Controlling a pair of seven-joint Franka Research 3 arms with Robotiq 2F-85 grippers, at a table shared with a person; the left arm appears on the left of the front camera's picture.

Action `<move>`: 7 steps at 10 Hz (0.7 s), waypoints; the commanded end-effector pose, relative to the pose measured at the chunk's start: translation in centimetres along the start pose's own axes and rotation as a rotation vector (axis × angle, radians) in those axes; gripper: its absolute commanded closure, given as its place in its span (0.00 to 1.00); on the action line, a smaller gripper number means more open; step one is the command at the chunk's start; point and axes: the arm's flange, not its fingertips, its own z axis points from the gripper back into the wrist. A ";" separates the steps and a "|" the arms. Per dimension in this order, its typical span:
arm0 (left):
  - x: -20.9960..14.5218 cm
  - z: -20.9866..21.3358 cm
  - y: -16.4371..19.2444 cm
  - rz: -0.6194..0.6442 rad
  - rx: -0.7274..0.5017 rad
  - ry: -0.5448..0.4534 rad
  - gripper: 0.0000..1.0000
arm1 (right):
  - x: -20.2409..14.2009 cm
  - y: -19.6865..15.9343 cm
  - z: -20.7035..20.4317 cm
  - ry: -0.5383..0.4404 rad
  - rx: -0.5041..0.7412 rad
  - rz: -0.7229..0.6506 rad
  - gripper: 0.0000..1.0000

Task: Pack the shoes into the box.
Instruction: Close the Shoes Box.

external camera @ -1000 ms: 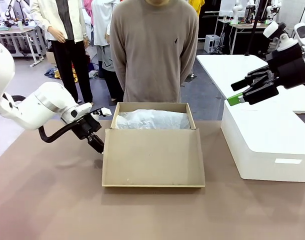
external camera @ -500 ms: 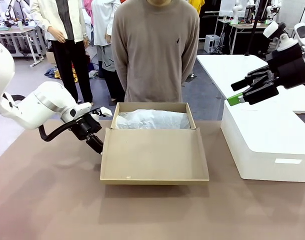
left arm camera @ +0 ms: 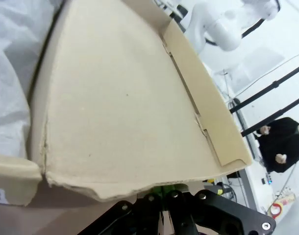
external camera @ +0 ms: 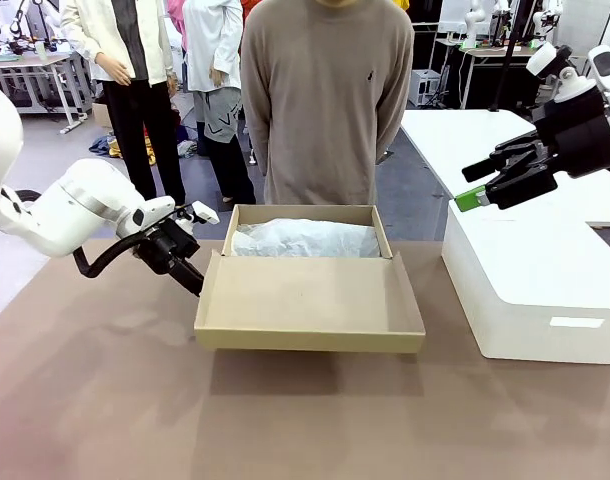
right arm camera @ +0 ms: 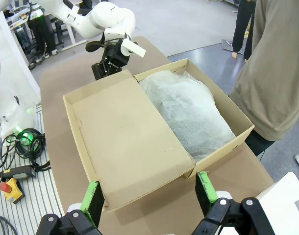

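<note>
Left gripper [external camera: 190, 277] pinches the lid [external camera: 307, 300] at its left edge, so the flap runs rightward from it, hinged along the box [external camera: 305, 215] at mid-table; right gripper [external camera: 485, 187] hangs open, well apart, above the white block [external camera: 545, 290]

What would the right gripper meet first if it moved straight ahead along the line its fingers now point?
Probably the box: the right gripper, open, looks down on its raised lid flap, with white tissue paper just beyond. Depth is uncertain, so flap versus box edge is a judgement.
</note>
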 end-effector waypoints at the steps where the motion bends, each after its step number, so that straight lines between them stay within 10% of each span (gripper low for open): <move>1: 0.5 0.7 -0.2 0.000 -0.017 -0.081 1.00 | 0.0 -0.2 -0.3 -0.030 0.004 0.027 0.00; 7: 1.6 2.3 -1.6 0.068 -0.052 -0.261 1.00 | 0.0 -0.2 -0.3 -0.030 0.004 0.027 0.00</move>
